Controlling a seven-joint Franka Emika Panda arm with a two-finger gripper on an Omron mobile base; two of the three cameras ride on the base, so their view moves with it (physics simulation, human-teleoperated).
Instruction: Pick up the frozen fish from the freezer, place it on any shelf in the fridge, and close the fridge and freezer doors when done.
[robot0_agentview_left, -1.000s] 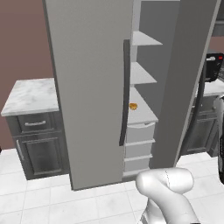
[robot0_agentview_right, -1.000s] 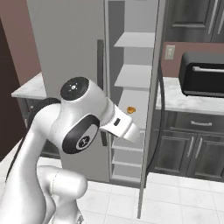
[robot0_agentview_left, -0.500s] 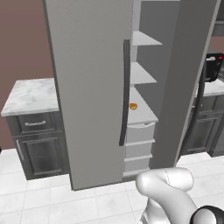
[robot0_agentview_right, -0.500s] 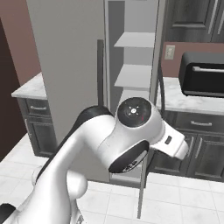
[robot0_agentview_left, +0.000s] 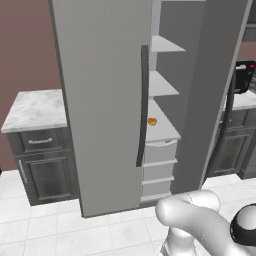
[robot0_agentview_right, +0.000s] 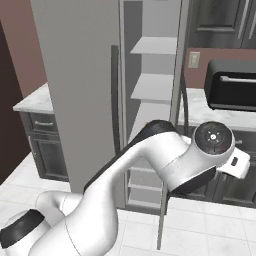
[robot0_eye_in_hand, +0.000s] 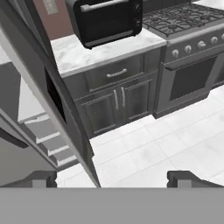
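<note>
The hand (robot0_eye_in_hand: 113, 178) is seen released and empty, its two dark fingertips (robot0_eye_in_hand: 41, 177) spread wide with nothing between them. It is pointed away from the work: straight ahead of it a black toaster oven (robot0_eye_in_hand: 107, 19) is seen on a marble bench (robot0_eye_in_hand: 87, 52), with a stove (robot0_eye_in_hand: 192, 26) ahead and to its right. The open freezer door (robot0_eye_in_hand: 65, 127), with its black dispenser panel (robot0_eye_in_hand: 54, 96), is seen edge-on just in front of the hand. The freezer (robot0_agentview_left: 162, 100) lies off to the hand's left, its grey shelves and drawers exposed. A small orange lump (robot0_agentview_left: 152, 121) is seen on one freezer shelf, too small to tell whether it is the frozen fish; the fish is judged to lie somewhere in that compartment. The wide fridge door (robot0_agentview_left: 100, 100) stands beyond the freezer on that same side. The step in hand is judged to be the reach for the fish. It would be done well if the hand were turned left past the door edge without brushing it, kept released, and brought level with the shelf.
</note>
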